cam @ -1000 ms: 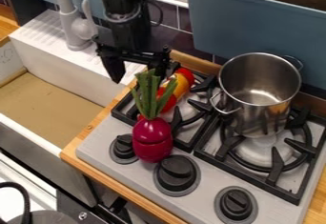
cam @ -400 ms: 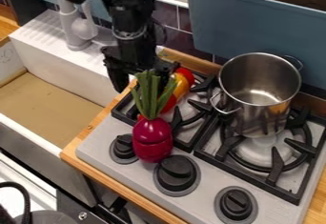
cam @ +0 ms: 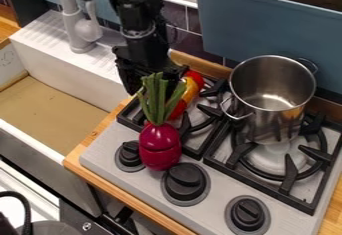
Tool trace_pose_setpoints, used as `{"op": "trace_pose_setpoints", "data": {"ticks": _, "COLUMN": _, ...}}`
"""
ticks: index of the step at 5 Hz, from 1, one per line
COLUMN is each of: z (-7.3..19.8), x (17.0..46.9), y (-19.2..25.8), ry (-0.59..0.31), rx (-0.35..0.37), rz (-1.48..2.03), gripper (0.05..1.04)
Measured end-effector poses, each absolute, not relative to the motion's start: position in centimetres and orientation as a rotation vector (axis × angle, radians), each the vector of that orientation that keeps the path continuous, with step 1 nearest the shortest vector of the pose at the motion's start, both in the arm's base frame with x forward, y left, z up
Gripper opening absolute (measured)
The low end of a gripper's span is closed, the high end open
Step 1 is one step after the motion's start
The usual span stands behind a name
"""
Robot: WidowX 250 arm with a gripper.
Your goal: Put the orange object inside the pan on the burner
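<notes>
My gripper (cam: 155, 83) hangs over the back left of the stove, open, its fingers spread to either side of the green stalks as seen from here. Part of it is hidden behind those stalks. An orange object (cam: 192, 86) with red ends lies on the left burner, just right of the gripper and partly covered by the stalks; whether they touch I cannot tell. The tall steel pan (cam: 272, 91) stands upright on the right burner.
A purple-red toy vegetable (cam: 159, 146) with upright green stalks stands at the stove's front left, near the black knobs (cam: 185, 181). The sink (cam: 50, 111) is at left, and a blue bin (cam: 267, 34) rises behind the pan.
The gripper has moved right and lower, closer to the orange object and behind the green stalks. The orange object, the pan and the purple-red vegetable have stayed in place.
</notes>
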State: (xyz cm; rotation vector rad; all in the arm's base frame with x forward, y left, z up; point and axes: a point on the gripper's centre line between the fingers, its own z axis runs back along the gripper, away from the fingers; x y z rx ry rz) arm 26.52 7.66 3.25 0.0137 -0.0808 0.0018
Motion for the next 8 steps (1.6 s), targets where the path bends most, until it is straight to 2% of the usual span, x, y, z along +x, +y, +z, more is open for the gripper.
{"op": "trace_pose_setpoints", "data": {"ticks": 2, "z": 2.2, "x": 26.1, "y": 6.8, "ry": -0.069, "rx": 0.01, "rz": -0.018, "gripper": 0.999}}
{"op": "trace_pose_setpoints", "data": {"ticks": 4, "z": 1.5, "x": 25.0, "y": 5.2, "ry": -0.046, "rx": -0.077, "rz": -0.032, "gripper": 0.999}}
{"op": "trace_pose_setpoints", "data": {"ticks": 5, "z": 1.4, "x": 24.8, "y": 4.9, "ry": -0.034, "rx": -0.072, "rz": -0.039, "gripper": 0.97}}
{"op": "trace_pose_setpoints", "data": {"ticks": 6, "z": 1.2, "x": 24.6, "y": 5.4, "ry": -0.035, "rx": -0.039, "rz": -0.024, "gripper": 0.714}}
{"op": "trace_pose_setpoints", "data": {"ticks": 7, "z": 1.2, "x": 24.2, "y": 5.5, "ry": -0.009, "rx": -0.037, "rz": -0.007, "gripper": 0.423}}
{"op": "trace_pose_setpoints", "data": {"ticks": 8, "z": 1.9, "x": 24.6, "y": 5.5, "ry": -0.005, "rx": -0.03, "rz": 0.006, "gripper": 0.243}}
